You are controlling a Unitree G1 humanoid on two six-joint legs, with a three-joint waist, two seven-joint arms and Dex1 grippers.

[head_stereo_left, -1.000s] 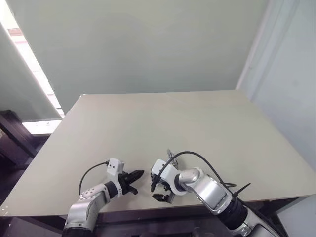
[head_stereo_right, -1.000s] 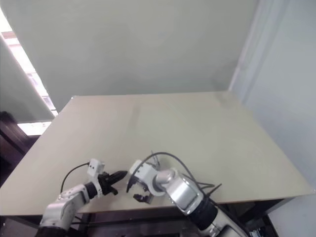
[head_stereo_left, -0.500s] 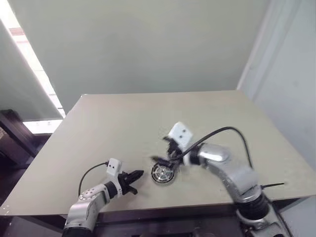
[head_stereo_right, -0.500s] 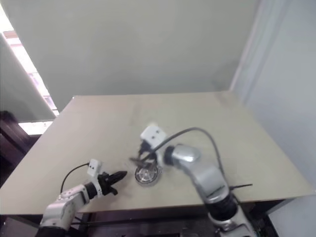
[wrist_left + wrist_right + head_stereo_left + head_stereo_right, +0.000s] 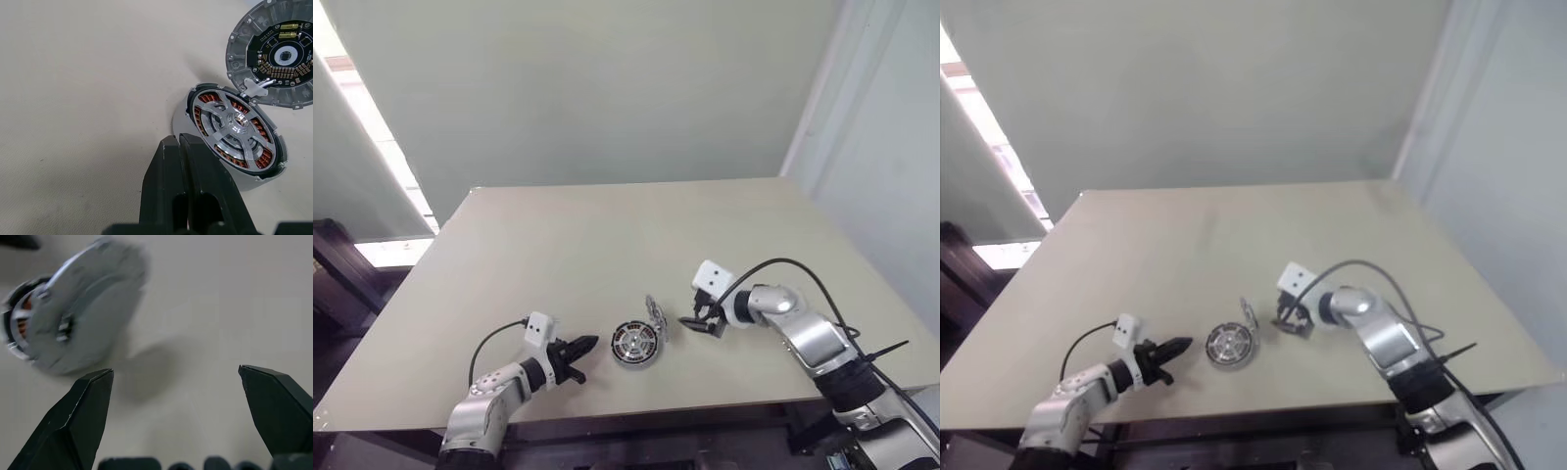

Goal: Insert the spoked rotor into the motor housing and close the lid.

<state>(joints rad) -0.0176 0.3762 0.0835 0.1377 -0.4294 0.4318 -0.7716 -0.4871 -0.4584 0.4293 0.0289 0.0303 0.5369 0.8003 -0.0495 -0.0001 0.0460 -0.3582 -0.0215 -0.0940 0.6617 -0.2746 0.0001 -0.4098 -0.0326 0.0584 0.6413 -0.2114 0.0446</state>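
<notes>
A: Beige table, plain wall behind. Motor housing sits near the front edge, centre. Spoked rotor already lies inside it, copper windings showing between the spokes.

B: And the lid?

A: Open, tilted up against the housing's far-right side, touching it. Not closed yet.

B: What changed?

A: A second ago my right gripper was over the housing, hiding it. It has since swung off to the right, fingers spread wide, holding nothing. I read that as the rotor just placed.

B: Left side?

A: Left gripper unmoved, fingers pressed together, just left of the housing. Remaining job, I judge: tip the lid down.
</notes>
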